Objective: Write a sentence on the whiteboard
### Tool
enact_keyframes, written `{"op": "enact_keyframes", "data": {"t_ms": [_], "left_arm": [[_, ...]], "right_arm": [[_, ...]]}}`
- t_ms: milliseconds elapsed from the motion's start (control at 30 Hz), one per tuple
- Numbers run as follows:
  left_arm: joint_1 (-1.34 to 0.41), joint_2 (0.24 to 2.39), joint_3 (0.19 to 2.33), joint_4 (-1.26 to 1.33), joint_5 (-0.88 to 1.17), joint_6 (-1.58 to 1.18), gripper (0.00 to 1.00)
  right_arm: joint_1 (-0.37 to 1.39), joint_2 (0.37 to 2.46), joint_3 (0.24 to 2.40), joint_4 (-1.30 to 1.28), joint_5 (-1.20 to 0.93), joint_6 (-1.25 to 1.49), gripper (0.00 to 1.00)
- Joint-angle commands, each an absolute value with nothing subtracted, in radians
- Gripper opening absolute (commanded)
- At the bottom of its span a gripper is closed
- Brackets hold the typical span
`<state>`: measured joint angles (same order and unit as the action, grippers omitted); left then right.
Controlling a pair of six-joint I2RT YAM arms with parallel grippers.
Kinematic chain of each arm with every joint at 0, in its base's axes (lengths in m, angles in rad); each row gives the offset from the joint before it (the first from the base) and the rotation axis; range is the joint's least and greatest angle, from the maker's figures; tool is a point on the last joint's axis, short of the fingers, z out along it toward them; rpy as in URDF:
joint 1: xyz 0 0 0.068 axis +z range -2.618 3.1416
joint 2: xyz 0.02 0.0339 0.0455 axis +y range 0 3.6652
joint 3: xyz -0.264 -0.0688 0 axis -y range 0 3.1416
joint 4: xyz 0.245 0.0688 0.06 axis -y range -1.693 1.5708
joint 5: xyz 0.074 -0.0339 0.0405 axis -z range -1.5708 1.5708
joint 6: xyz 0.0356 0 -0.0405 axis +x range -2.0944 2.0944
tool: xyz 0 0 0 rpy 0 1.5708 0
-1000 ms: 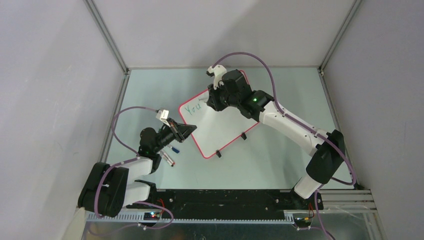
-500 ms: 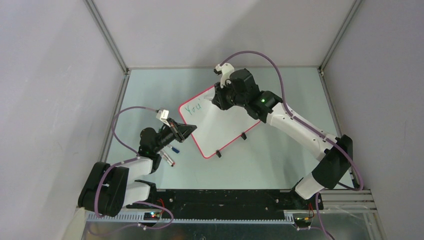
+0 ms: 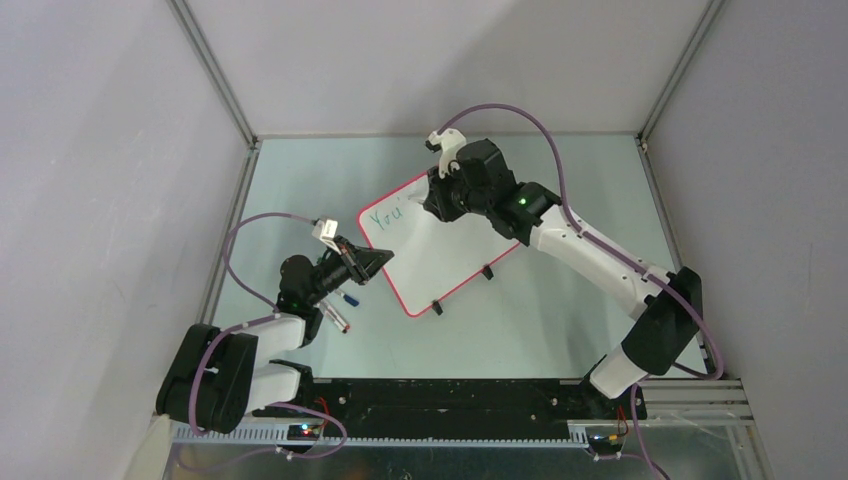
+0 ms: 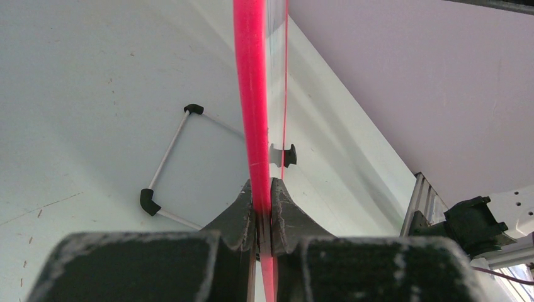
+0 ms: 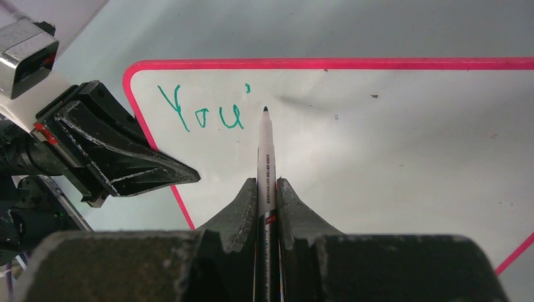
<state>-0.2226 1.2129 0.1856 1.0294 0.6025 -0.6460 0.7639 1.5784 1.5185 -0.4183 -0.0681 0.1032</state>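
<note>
Clamped on the marker, my right end effector sits a shade toward 2 o'clock of a second ago, baring a fresh apostrophe after green "You" on the whiteboard, mid-surface, its 8 o'clock rim pinched by my left end effector: sentence barely begun.

White marker clamped in right gripper, tip beside green "You'" on whiteboard, left gripper at edge.

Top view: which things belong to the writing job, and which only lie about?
In use: glossy white whiteboard with pink rim, clamped by left gripper; slim white marker pen in right gripper.
Lying about: small blue item; pale pen with red end.
</note>
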Motion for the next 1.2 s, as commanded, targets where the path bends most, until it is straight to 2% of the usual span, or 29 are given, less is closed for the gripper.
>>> {"op": "enact_keyframes", "data": {"t_ms": [0,1167], "left_arm": [[-0.226,1.218,0.196,1.012,0.595,-0.543,0.05],[-0.227,1.217,0.196,1.014,0.596,-0.542,0.05]], "right_arm": [[0.769,1.588,1.523,-0.406,-0.061,0.092,0.0],[0.773,1.643,1.593,-0.429,-0.061,0.087,0.0]]}}
